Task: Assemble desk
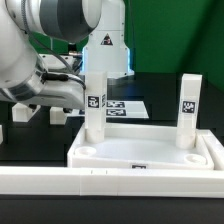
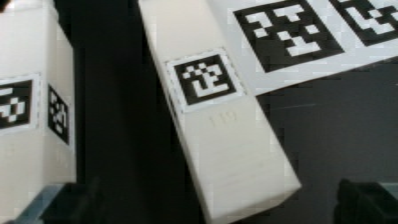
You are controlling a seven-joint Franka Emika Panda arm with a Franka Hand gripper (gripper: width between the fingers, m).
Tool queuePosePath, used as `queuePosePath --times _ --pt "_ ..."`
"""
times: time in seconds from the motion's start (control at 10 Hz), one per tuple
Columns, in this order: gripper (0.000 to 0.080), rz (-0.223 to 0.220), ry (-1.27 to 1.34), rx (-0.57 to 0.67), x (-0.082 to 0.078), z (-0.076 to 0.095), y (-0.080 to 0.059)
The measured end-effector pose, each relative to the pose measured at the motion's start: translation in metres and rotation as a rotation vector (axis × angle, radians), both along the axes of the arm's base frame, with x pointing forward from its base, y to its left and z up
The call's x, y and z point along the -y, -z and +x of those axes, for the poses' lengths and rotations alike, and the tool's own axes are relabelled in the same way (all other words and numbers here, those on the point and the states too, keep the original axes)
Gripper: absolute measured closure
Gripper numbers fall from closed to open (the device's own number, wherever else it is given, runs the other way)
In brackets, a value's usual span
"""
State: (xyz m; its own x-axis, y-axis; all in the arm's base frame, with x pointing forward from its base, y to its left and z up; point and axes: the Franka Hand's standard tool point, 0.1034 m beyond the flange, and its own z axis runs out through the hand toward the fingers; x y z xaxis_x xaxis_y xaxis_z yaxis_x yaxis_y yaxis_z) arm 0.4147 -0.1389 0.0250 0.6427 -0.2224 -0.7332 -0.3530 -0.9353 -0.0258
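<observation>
The desk top (image 1: 150,152), a white rimmed tray with round corner sockets, lies at the front. Two white tagged legs stand upright in its back corners, one on the exterior view's left (image 1: 95,105) and one on the right (image 1: 188,102). My gripper (image 1: 84,92) reaches in from the left, over the loose white legs on the table. In the wrist view a tagged leg (image 2: 222,140) runs between my dark fingertips (image 2: 365,200). The gripper (image 2: 210,208) is open, with a gap showing on both sides of the leg. Another tagged white leg (image 2: 27,110) lies beside it.
The marker board (image 1: 127,106) (image 2: 302,35) lies flat behind the desk top. Loose white parts (image 1: 20,112) (image 1: 57,115) rest on the black table at the left. A long low white rail (image 1: 110,185) runs along the front edge. A white robot base (image 1: 105,50) stands at the back.
</observation>
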Motion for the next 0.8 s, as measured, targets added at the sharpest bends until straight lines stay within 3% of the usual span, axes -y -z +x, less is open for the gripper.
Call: queuePosePath --times 0.8 --pt "0.0151 -0.006 -0.004 -0.015 -0.003 -0.014 0.016"
